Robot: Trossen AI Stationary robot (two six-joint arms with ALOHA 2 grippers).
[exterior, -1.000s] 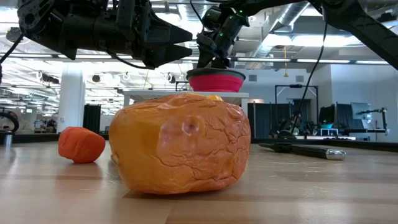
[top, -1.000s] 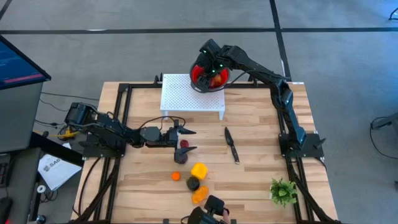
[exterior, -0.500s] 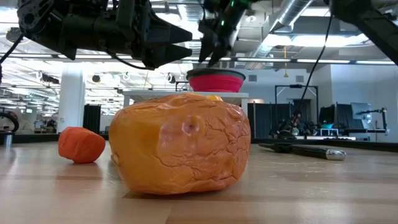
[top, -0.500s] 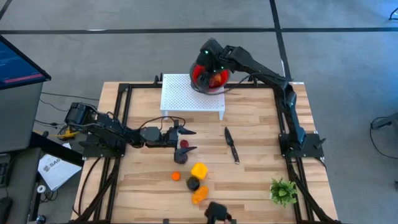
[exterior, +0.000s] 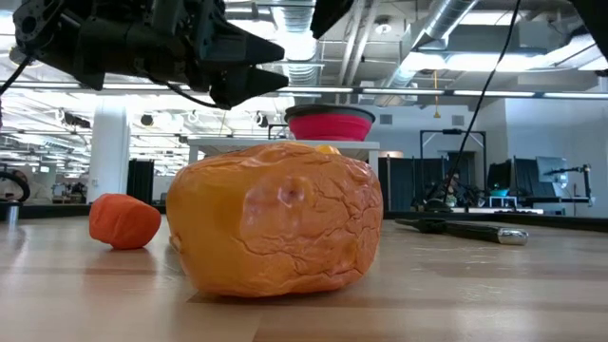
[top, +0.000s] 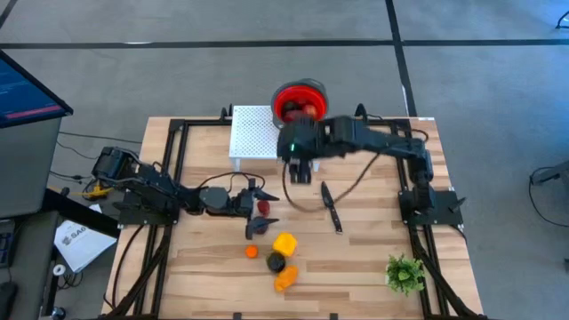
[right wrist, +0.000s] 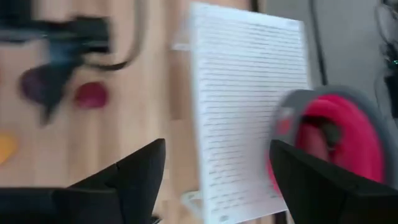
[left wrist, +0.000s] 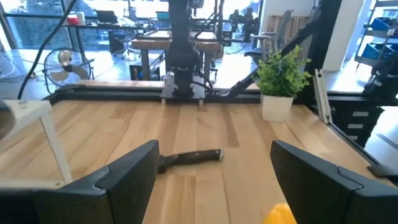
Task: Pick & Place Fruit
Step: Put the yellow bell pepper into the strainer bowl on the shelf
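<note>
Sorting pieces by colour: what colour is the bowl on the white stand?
Red, best seen in the high view: bowl on the stand.

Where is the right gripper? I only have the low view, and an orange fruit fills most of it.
Observer: The right gripper hangs over the table beside the white perforated stand, fingers open and empty.
Operator: Anything in the red bowl?
Observer: Yes, the high view shows red fruit inside it.
Operator: And the left gripper?
Observer: The left gripper is open, held well above a small red fruit on the table, not yet gripping it.
</note>
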